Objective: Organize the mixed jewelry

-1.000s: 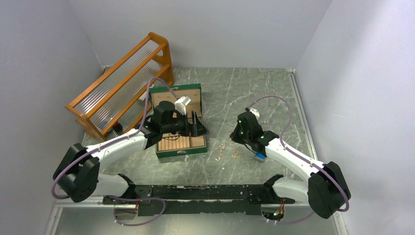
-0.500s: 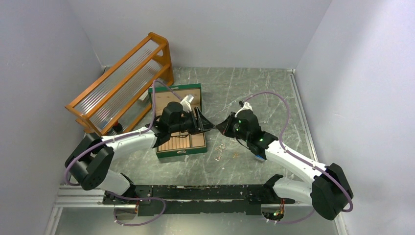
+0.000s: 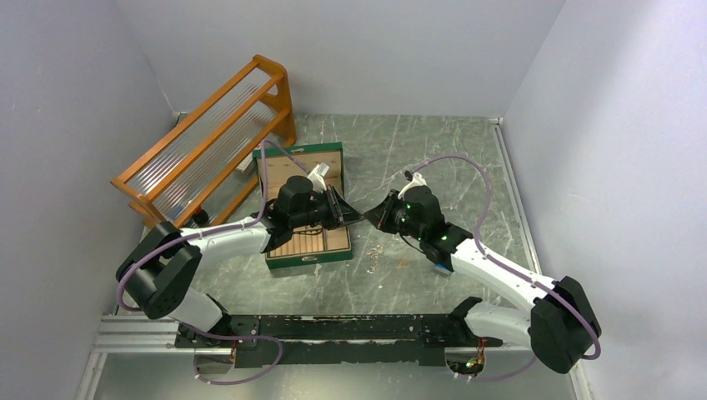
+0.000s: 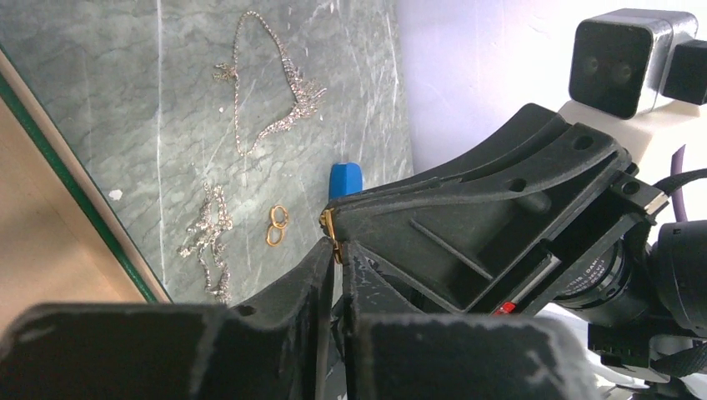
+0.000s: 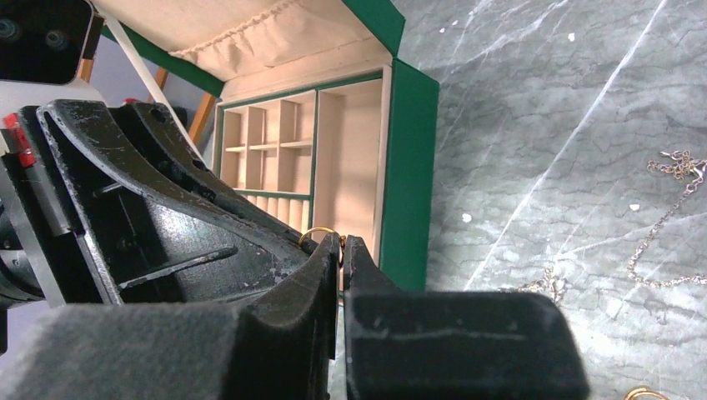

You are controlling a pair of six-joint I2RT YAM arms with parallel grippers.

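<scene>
My two grippers meet tip to tip above the table, just right of the open green box (image 3: 307, 259). A small gold ring (image 5: 320, 234) sits between the pinched tips of my right gripper (image 5: 342, 242). The left gripper (image 4: 338, 248) has its jaws drawn together on the same gold ring (image 4: 331, 228) from the opposite side. From above, the left gripper (image 3: 357, 218) and right gripper (image 3: 373, 218) almost touch. More of the mixed jewelry lies on the table: a thin chain (image 4: 268, 93), a second chain (image 4: 209, 239), two small gold rings (image 4: 277, 225), and a scatter of pieces (image 3: 373, 257).
The green box (image 5: 410, 167) has beige compartments and its lid raised. An orange wooden rack (image 3: 208, 142) stands at the back left. A small blue block (image 3: 443, 267) lies under the right forearm, also seen as the blue block (image 4: 344, 178) beside the rings.
The left arm swung right from over the box to meet the right gripper, which rose and turned left. The left jaws went from wide open to closed on the ring.
</scene>
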